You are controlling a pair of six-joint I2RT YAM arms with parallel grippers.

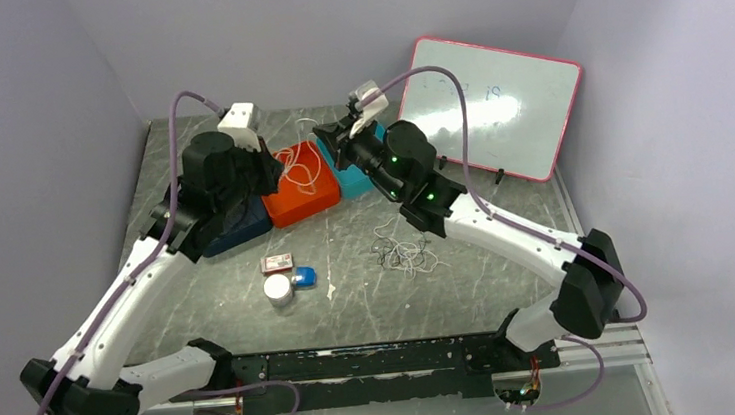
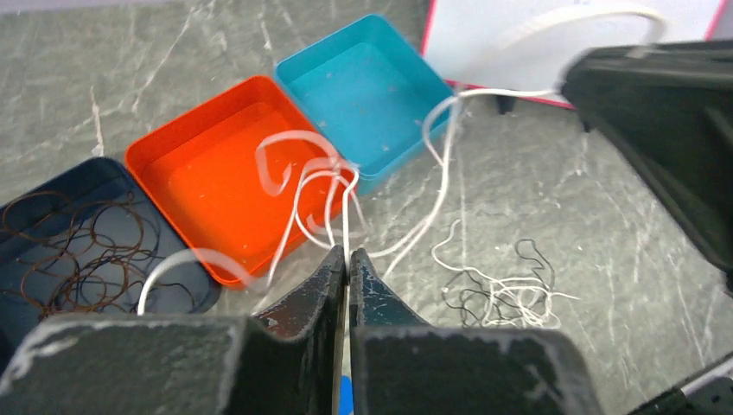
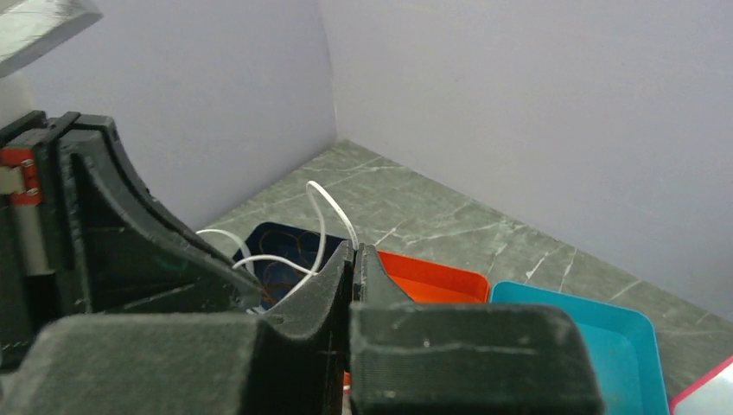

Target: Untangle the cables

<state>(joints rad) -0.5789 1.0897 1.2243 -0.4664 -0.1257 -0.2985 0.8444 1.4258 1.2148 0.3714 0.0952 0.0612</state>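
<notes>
A white cable (image 2: 445,164) stretches between my two grippers above the orange tray (image 2: 207,177). My left gripper (image 2: 348,253) is shut on it, and its loops hang over the tray's edge. My right gripper (image 3: 356,249) is shut on the same white cable (image 3: 327,207), which loops up from its tips. In the top view the left gripper (image 1: 275,168) and right gripper (image 1: 330,146) are close together over the trays. A loose tangle of white and black cables (image 2: 500,294) lies on the table, also seen from above (image 1: 404,254). Thin brown cables (image 2: 78,251) lie in the dark blue tray (image 2: 26,216).
A teal tray (image 2: 372,91) stands beside the orange one. A whiteboard (image 1: 496,116) leans at the back right. A small pink box (image 1: 277,264), a white cylinder (image 1: 277,289) and a blue object (image 1: 303,276) lie in front of the trays.
</notes>
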